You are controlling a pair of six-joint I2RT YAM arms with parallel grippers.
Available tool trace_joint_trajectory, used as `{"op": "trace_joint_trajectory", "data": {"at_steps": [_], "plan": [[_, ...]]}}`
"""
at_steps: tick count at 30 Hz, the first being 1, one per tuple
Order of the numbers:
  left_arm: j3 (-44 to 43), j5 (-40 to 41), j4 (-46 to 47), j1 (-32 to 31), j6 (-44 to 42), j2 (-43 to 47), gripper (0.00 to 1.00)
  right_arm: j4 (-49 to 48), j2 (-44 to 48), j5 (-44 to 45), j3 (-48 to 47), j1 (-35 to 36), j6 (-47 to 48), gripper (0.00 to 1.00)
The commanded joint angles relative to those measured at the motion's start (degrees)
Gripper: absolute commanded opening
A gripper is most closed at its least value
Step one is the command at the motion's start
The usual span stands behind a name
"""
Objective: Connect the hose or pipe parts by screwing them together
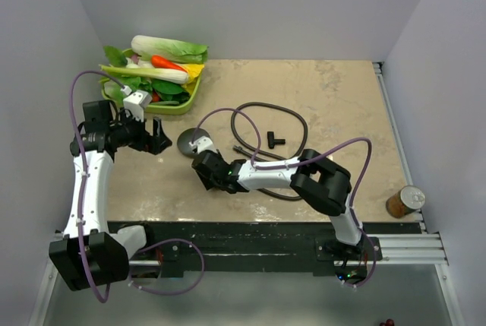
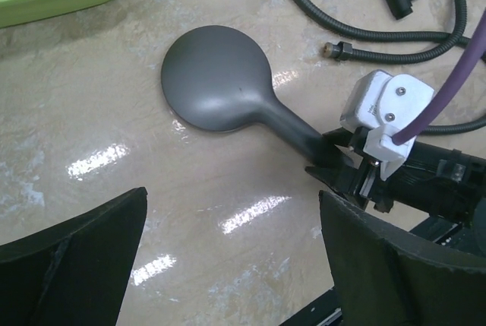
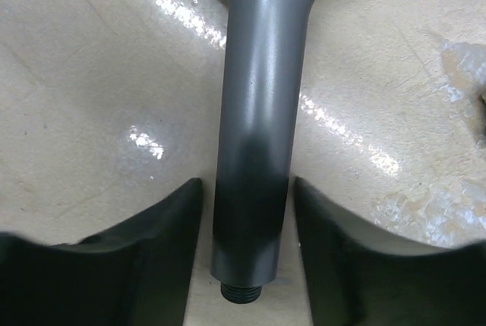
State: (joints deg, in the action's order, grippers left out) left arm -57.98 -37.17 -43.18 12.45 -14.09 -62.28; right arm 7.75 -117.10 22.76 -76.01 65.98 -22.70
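Left arm [image 1: 87, 181]: rose from its base and bent forward at the elbow, wrist turned toward centre. Left hand [image 1: 156, 142] [image 2: 231, 197]: fingers [image 2: 76, 265] spread fully apart, nothing between them. Right arm [image 1: 266, 175]: folded sharply at the elbow, forearm lying low and reaching leftward. Right hand [image 1: 199, 160] [image 3: 247, 183]: fingers [image 3: 152, 250] partly drawn in, pointing forward and downward; firm contact could not be confirmed.

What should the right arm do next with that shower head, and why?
Probably close the right gripper on the shower head handle: its fingers straddle the handle with only slim gaps, and the threaded end pokes out free.
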Motion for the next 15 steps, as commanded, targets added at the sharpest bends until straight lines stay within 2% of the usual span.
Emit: {"op": "trace_joint_trajectory", "data": {"at_steps": [1, 8, 9, 15], "plan": [[-3.2, -5.2, -3.0, 0.6, 1.2, -1.1, 0.99, -3.1, 1.6, 0.1, 3.1, 0.1, -2.0, 0.46], [-2.0, -8.0, -3.6, 0.4, 1.7, 0.5, 0.99, -3.9, 8.4, 1.1, 7.4, 0.0, -3.6, 0.03], [-1.8, -7.7, -3.7, 0.4, 1.5, 1.0, 0.99, -3.8, 9.7, 1.8, 7.7, 0.1, -3.8, 0.0], [-1.6, -10.4, -3.5, 0.5, 1.9, -0.6, 0.99, -3.4, 23.2, 5.1, 12.7, 0.1, -5.4, 0.0]]}}
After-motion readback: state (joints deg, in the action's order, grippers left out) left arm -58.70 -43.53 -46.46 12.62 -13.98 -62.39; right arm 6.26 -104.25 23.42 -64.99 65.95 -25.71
